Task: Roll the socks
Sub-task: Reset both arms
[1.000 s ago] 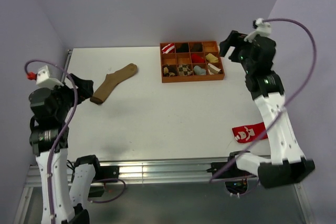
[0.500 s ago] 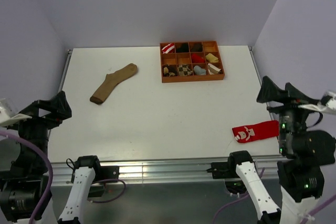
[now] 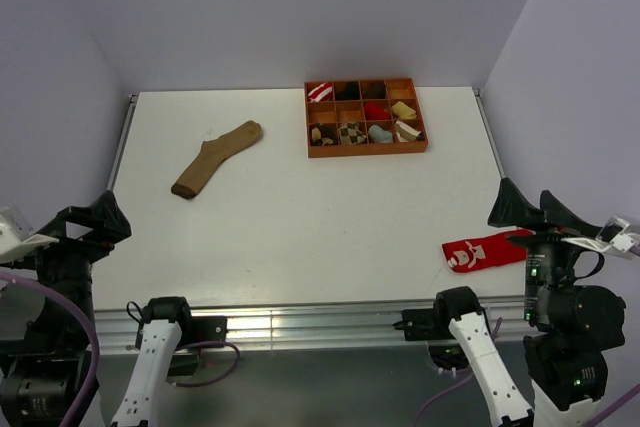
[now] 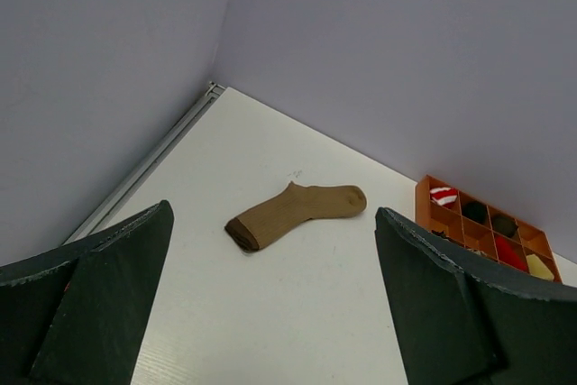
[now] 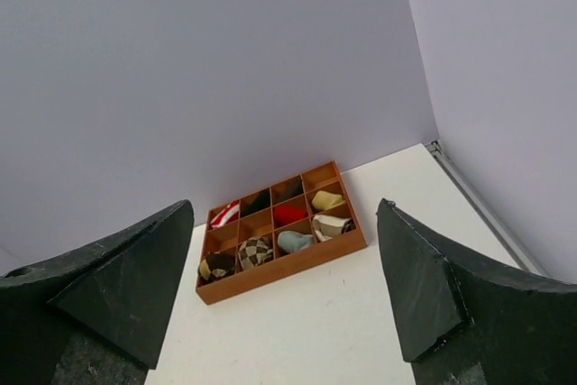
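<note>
The rolled socks lie in the front row of an orange compartment tray (image 3: pixel 365 150): a darker argyle roll (image 3: pixel 322 134), a lighter argyle roll (image 3: pixel 350 132) and a small blue-grey roll (image 3: pixel 379 133). The right wrist view shows them too: darker (image 5: pixel 216 265), lighter (image 5: pixel 255 252), blue-grey (image 5: pixel 294 241). My left gripper (image 3: pixel 88 222) is open and empty at the near left edge, far from the tray. My right gripper (image 3: pixel 527 202) is open and empty at the near right, also far from the tray.
A long plain tan sock (image 3: pixel 215 159) lies flat at the left middle of the table, ahead of the left gripper (image 4: pixel 272 219). A red sock with white pattern (image 3: pixel 480 250) lies flat near the right front edge. Other tray compartments hold red, black and yellow rolls.
Both arms have pulled back from over the table to its near edge. The right gripper left the tray's side; the left gripper left the tan sock's side. The socks have not moved.
</note>
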Robot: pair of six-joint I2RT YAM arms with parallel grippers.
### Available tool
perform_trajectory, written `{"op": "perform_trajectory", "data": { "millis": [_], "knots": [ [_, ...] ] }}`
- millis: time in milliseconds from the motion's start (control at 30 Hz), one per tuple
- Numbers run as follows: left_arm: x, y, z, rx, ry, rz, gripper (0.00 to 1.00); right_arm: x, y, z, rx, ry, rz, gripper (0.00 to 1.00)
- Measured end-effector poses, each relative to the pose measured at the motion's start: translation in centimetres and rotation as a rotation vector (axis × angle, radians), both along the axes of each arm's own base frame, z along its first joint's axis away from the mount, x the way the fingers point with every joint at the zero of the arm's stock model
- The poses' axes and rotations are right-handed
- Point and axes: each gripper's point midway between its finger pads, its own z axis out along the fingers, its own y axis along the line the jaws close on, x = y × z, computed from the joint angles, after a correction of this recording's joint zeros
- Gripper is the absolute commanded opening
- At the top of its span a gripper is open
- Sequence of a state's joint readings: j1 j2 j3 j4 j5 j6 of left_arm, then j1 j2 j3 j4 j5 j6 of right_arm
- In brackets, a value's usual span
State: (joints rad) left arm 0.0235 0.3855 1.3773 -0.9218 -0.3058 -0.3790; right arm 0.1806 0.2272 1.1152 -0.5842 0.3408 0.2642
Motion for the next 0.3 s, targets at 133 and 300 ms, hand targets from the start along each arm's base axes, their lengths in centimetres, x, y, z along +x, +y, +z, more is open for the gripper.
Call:
{"op": "perform_trajectory", "data": {
  "millis": [133,300],
  "knots": [
    [0.35,0.07,-0.74,0.000,0.024,0.003,0.99,0.43,-0.05,-0.61,0.000,0.017,-0.005,0.89],
    [0.48,-0.01,-0.88,-0.001,0.027,-0.005,1.00,0.58,-0.05,-0.73,0.001,0.018,-0.006,0.89]
  ]
}}
